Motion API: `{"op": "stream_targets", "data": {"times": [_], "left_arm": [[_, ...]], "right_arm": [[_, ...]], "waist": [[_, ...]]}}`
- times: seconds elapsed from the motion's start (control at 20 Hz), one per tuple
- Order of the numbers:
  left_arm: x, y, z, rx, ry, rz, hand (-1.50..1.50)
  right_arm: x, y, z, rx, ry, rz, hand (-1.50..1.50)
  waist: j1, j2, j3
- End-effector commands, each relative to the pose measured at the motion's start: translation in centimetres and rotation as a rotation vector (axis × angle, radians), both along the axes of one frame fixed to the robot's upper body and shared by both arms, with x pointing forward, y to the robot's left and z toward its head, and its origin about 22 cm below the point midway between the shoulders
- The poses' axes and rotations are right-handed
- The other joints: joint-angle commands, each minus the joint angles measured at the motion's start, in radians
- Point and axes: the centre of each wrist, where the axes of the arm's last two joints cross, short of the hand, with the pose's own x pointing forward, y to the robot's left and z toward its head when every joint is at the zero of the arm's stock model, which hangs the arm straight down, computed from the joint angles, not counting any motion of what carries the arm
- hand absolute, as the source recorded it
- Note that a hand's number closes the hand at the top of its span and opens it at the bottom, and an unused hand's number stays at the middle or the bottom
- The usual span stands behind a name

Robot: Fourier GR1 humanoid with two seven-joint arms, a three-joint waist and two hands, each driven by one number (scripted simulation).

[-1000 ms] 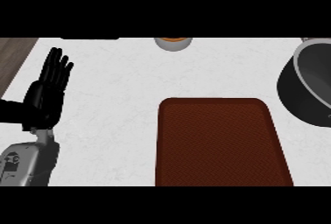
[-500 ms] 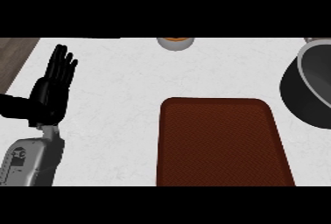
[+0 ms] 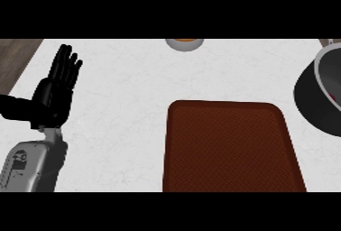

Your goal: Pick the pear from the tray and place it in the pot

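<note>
A dark red-brown tray [image 3: 230,149] lies on the white counter in the head view, and nothing shows on it. The dark pot [image 3: 321,94] sits at the right edge, cut off by the frame; a small red patch shows inside its rim. No pear can be made out. My left hand [image 3: 53,92] rests at the left, open with its fingers straight and pointing up, well apart from the tray. My right hand does not show.
A small grey bowl [image 3: 184,43] with something orange in it stands at the counter's far edge, top centre. A strip of brown wood [image 3: 16,56] borders the counter at the upper left.
My left hand has drifted slightly right and up. Tray, pot and bowl have not moved.
</note>
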Motion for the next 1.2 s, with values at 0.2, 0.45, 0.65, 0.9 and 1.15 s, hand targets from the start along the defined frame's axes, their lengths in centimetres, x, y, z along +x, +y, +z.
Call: {"op": "stream_targets", "data": {"times": [0.2, 0.45, 0.65, 0.9, 1.15], "left_arm": [[-0.4, -0.2, -0.3, -0.013, -0.004, 0.004, 0.00], [-0.1, 1.0, -0.6, 0.000, 0.000, 0.017, 0.00], [-0.9, 0.0, -0.9, -0.018, -0.007, 0.005, 0.00], [0.2, -1.0, -1.4, 0.008, -0.002, 0.016, 0.00], [-1.0, 1.8, -0.9, -0.007, -0.013, 0.008, 0.00]], "right_arm": [[1.5, 1.0, 0.0, 0.148, -0.095, 0.147, -1.50], [1.4, -0.1, 1.6, 0.399, -0.162, 0.141, -1.50], [1.2, -0.7, 2.2, 0.551, -0.175, 0.058, -1.50], [-1.6, -3.7, 3.0, 0.672, -0.258, 0.026, -1.50], [-4.2, -6.5, 5.2, 0.731, -0.313, -0.018, -1.50]], "waist": [[-0.003, -0.003, 0.001], [-0.019, -0.006, -0.001], [-0.016, -0.007, -0.001], [-0.019, 0.004, 0.002], [-0.003, 0.002, 0.003]]}}
